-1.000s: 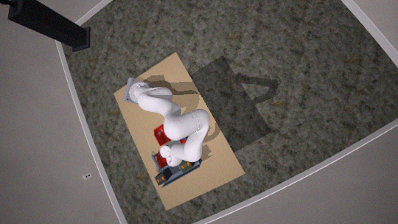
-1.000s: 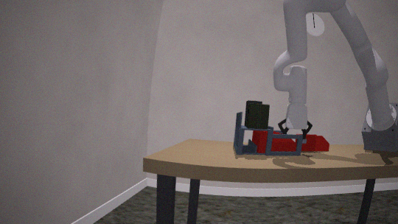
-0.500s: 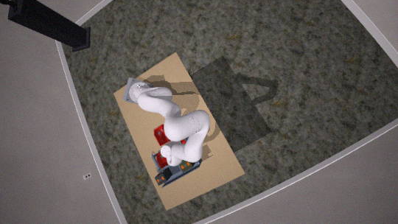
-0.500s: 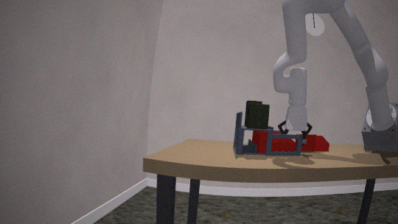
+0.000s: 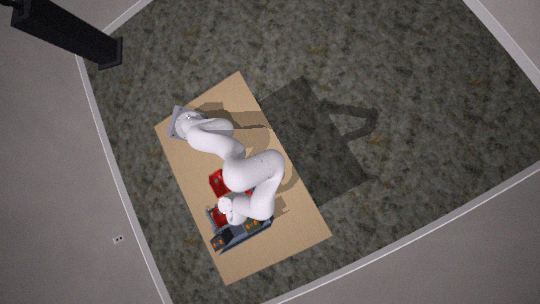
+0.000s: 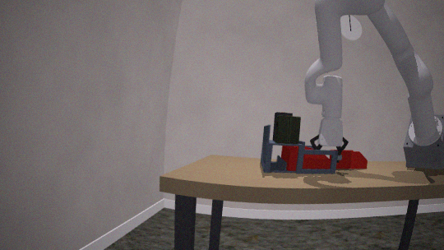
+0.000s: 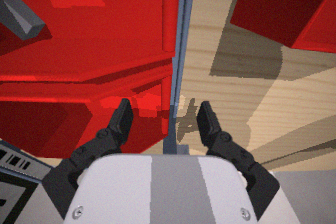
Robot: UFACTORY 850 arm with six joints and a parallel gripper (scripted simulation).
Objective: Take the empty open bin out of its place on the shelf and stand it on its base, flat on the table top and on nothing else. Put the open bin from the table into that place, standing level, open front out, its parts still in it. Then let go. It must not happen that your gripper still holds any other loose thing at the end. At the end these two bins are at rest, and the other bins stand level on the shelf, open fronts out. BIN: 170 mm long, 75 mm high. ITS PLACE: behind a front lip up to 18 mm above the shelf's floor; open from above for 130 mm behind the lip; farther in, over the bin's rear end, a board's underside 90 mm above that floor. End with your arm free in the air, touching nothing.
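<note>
My gripper (image 6: 329, 152) (image 7: 165, 108) is open and points down over the shelf's front edge. In the wrist view one finger is over the nearer red bin (image 7: 40, 125) on the shelf (image 5: 239, 229) (image 6: 299, 162) (image 7: 183, 45), the other outside the front lip. No contact can be made out. That bin shows no parts in its visible portion. Beside it a second red shelf bin (image 7: 115, 30) holds a grey part (image 7: 27, 25). A red bin (image 5: 218, 183) (image 6: 353, 159) stands on the table in front of the shelf; its contents are unclear. The arm hides the gripper in the top view.
Dark bins with orange marks (image 5: 252, 224) (image 5: 218, 242) are on the shelf's upper level; dark bins (image 6: 288, 128) also stand high in the exterior view. Another small red piece (image 5: 249, 192) shows beside the arm. The wooden table (image 5: 300, 226) (image 6: 218, 171) carries the shelf and the arm's base.
</note>
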